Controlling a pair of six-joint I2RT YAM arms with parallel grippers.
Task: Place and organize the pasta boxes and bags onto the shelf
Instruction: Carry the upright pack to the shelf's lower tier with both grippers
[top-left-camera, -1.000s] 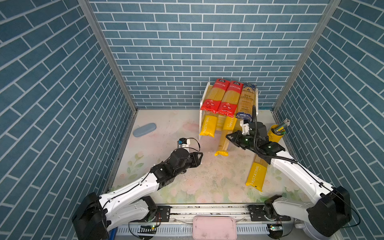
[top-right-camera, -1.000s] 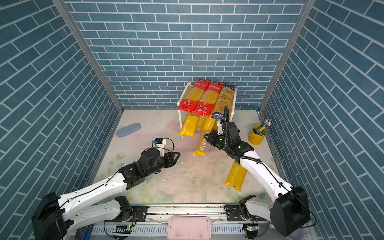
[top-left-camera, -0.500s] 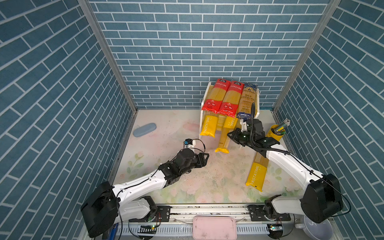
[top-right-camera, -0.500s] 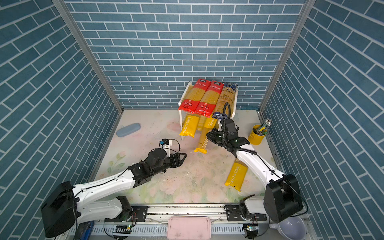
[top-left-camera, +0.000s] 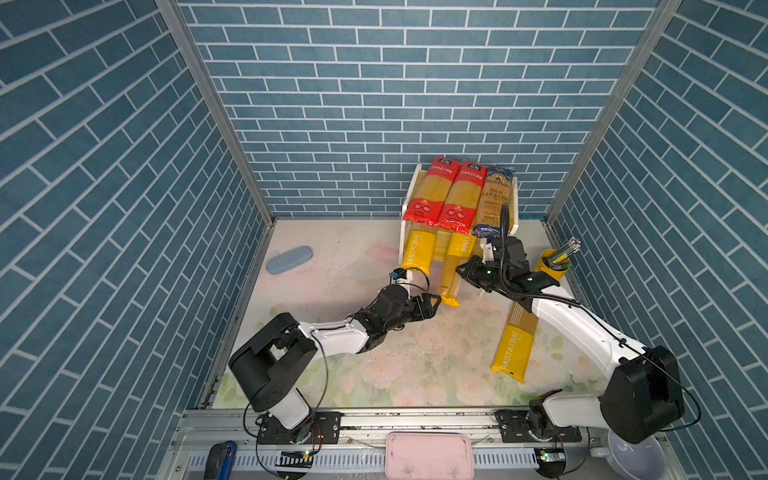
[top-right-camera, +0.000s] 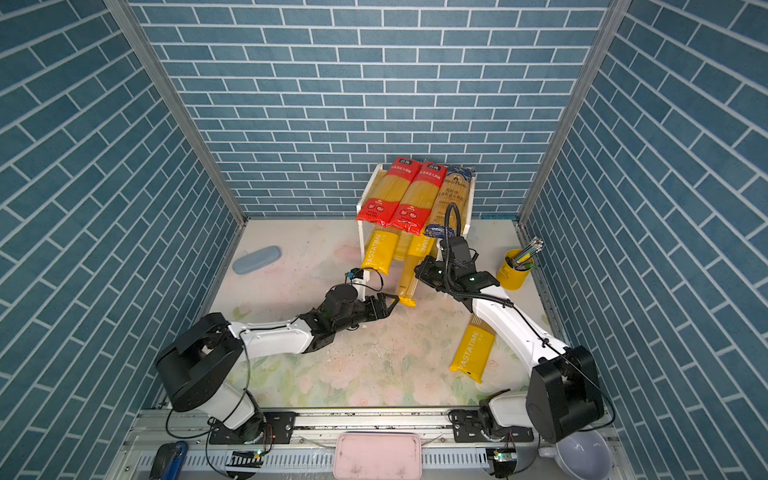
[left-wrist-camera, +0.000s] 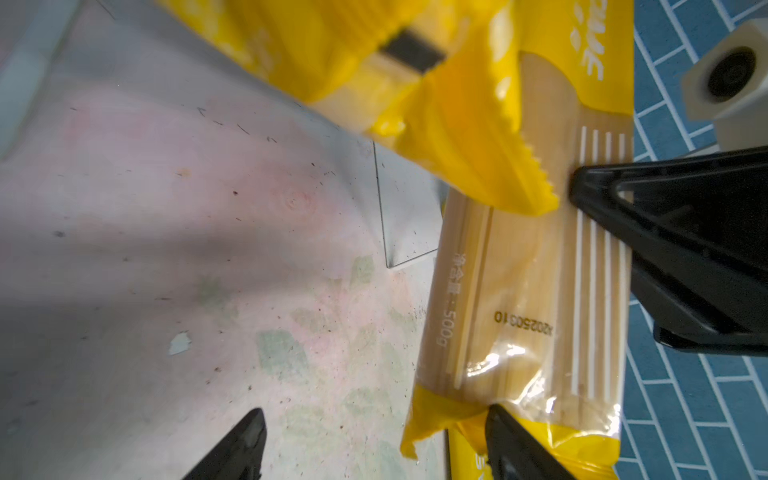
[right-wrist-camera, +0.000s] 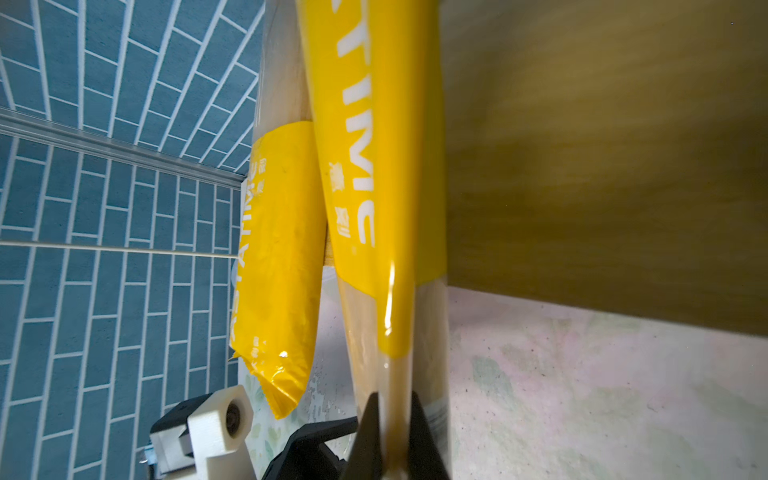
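Observation:
The shelf (top-left-camera: 409, 195) (top-right-camera: 370, 187) stands at the back right. Two red packets (top-left-camera: 432, 191) and a dark blue-ended packet (top-left-camera: 494, 195) lie on its upper board. A yellow PASTATIME packet (top-left-camera: 417, 251) (right-wrist-camera: 278, 249) rests on the lower board. Beside it a second yellow packet with a clear striped end (top-left-camera: 453, 270) (top-right-camera: 409, 274) (left-wrist-camera: 519, 291) slants down from the lower board, its low end held above the floor. My right gripper (top-left-camera: 463, 270) (right-wrist-camera: 390, 440) is shut on its edge. My left gripper (top-left-camera: 434, 301) (left-wrist-camera: 374, 449) is open at that packet's low end. A third yellow packet (top-left-camera: 513, 345) (top-right-camera: 471, 349) lies on the floor.
A grey-blue case (top-left-camera: 289, 259) lies at the back left of the floor. A yellow cup of pens (top-left-camera: 555, 266) stands right of the shelf, close to my right arm. A pink tray (top-left-camera: 428, 455) and a pale bowl (top-left-camera: 631, 457) sit at the front rail.
My left arm has reached forward and right to the slanting packet's low end, and its jaws have opened. My right gripper has carried the packet further toward the shelf.

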